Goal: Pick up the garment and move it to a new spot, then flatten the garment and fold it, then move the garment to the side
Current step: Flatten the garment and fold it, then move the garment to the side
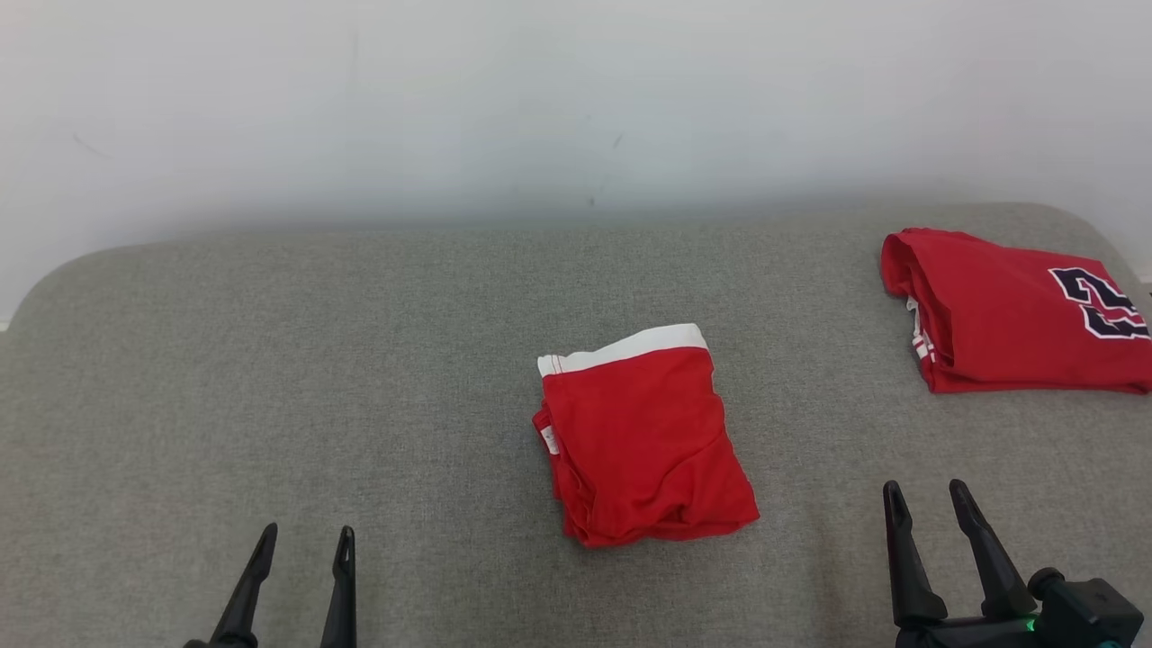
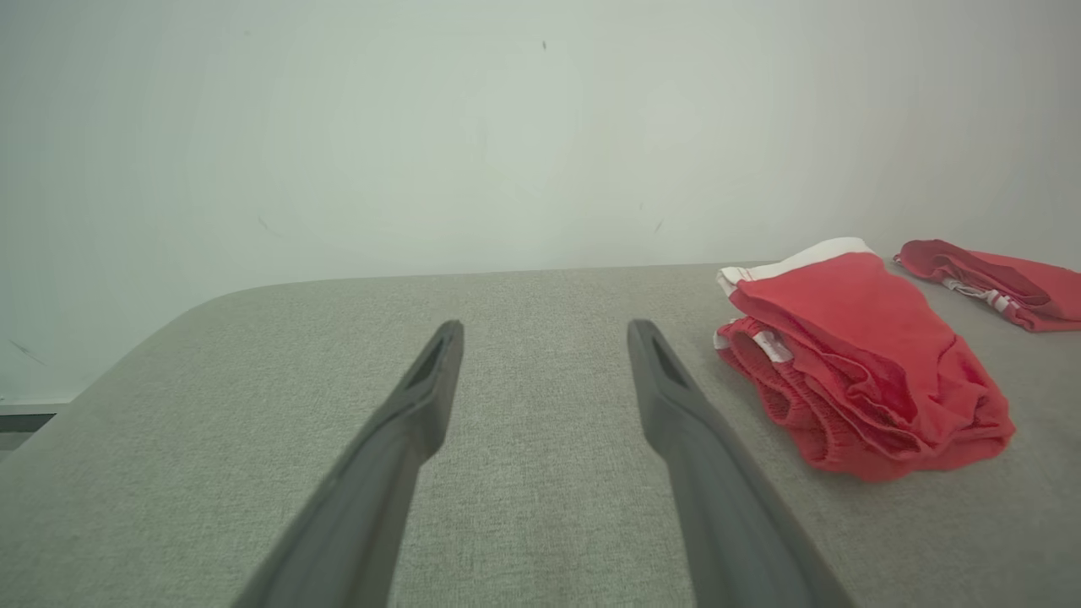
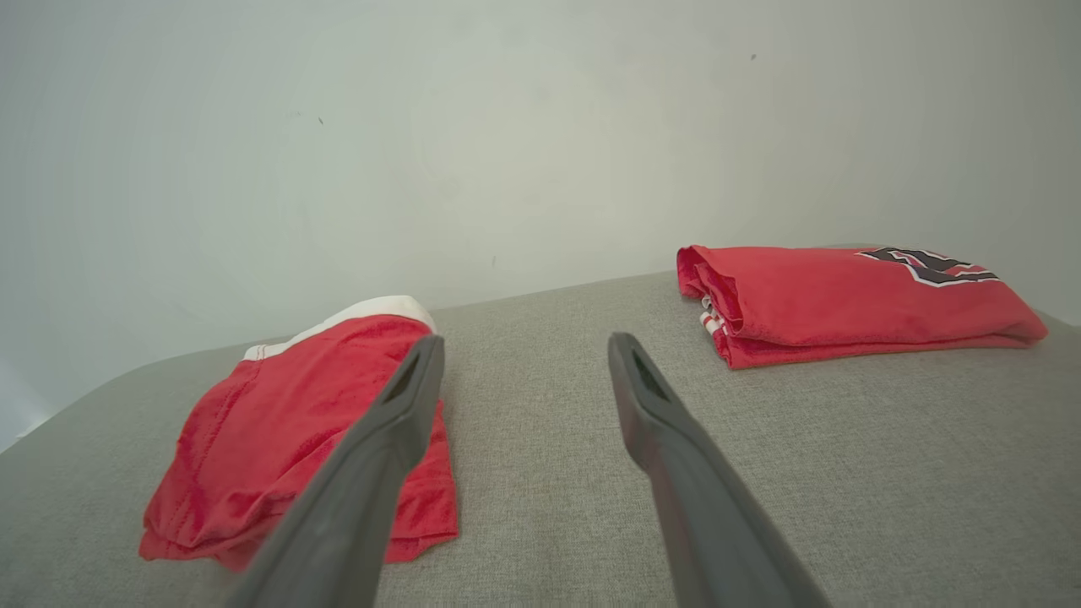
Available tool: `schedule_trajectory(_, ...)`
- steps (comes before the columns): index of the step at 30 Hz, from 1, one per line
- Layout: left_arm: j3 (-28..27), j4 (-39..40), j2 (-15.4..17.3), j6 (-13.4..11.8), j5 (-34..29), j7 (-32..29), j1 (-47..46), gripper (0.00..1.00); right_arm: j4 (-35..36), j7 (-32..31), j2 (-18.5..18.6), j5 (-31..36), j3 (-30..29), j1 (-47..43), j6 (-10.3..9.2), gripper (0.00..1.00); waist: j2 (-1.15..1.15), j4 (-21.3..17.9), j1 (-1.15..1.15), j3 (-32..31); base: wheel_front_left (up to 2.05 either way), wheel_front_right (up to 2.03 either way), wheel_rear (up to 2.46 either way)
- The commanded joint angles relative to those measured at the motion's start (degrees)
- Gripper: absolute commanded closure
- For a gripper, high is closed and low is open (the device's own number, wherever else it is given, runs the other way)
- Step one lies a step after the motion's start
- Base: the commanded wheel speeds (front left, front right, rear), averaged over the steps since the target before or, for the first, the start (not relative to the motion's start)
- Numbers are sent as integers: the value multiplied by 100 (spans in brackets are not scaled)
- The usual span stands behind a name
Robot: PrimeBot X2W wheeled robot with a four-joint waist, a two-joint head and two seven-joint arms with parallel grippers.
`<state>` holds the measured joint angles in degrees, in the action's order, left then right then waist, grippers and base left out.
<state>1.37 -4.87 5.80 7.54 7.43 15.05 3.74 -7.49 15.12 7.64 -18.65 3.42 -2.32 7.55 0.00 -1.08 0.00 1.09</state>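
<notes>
Grey woven surface runs up to a pale wall in the head view. The red shorts lie folded at its centre, white waistband farthest from the robot, and a second folded red garment sits far right. The left gripper and right gripper hover near the robot, both spread wide and empty. In the left wrist view the shorts lie right of the fingers, apart. In the right wrist view they lie left. Folding looks done, so moving the shorts aside seems next. That calls for a pinch through every layer.

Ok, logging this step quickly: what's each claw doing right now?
Left claw: open, holding nothing.
Right claw: open, holding nothing.
</notes>
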Motion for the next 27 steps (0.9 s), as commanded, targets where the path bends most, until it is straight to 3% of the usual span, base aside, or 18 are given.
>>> schedule_trajectory(1, 23, 26, 8, -13, -26, 16, 103, 0, 37, -1, -30, 41, -23, -53, -13, 0, 0, 21, 0, 6, 0, 0, 0)
schedule_trajectory(27, -40, 67, -46, -13, -27, 16, 122, 0, -67, 0, -84, 111, 14, -123, -13, 0, 0, 95, 0, 29, 0, 0, 0)
